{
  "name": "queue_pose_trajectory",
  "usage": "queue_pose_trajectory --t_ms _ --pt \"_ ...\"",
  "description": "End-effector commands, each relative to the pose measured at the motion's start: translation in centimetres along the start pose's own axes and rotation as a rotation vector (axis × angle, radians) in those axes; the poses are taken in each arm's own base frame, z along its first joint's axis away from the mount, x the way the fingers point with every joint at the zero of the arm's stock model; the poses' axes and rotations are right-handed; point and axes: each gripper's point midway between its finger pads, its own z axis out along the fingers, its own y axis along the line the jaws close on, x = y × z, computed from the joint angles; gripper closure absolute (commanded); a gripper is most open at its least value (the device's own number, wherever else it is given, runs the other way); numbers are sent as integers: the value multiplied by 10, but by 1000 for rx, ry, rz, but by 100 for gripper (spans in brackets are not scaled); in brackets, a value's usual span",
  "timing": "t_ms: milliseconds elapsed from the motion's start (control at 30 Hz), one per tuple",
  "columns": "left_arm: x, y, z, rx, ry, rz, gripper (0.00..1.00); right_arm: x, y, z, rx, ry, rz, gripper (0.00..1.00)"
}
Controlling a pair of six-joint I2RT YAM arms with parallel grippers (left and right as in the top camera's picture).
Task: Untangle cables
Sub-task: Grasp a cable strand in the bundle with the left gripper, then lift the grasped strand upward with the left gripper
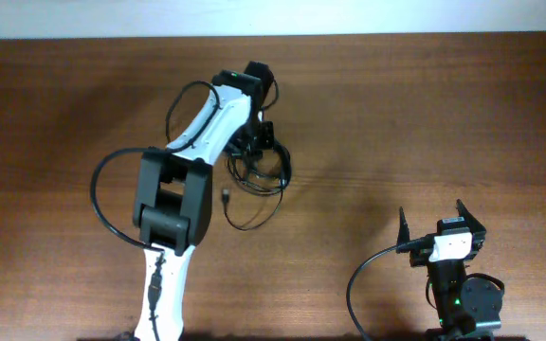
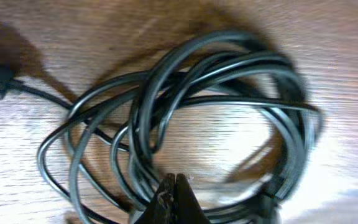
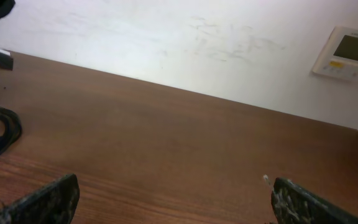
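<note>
Cables (image 1: 259, 175) lie in a loose coil on the table (image 1: 396, 114), directly under the left gripper (image 1: 254, 142). Seen from the left wrist, the oval's long axis runs side to side. Overhead, a tail ending in a small plug (image 1: 227, 196) trails toward the near edge. The left jaws are pressed together among the strands, and whether one is pinched cannot be told. The left arm (image 1: 202, 128) overhangs the coil's far part. The right gripper (image 1: 434, 216), well apart, gapes wide and holds nothing.

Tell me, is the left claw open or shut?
Left claw shut: in its wrist view the tips touch, by the coiled cables. Whether they pinch a strand, I cannot tell.
</note>
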Motion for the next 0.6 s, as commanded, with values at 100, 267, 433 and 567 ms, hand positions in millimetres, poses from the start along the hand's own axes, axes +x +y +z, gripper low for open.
queue_pose_trajectory --t_ms 100,267,433,567 --pt "9 -38 -83 383 -35 161 100 3 -3 0 14 7 1 1" --pt "12 -36 -98 496 -35 245 100 3 -3 0 14 7 1 1" --pt "14 -37 -96 484 -27 251 100 3 -3 0 14 7 1 2" --pt "16 -34 -91 432 -25 259 100 3 -3 0 14 7 1 1"
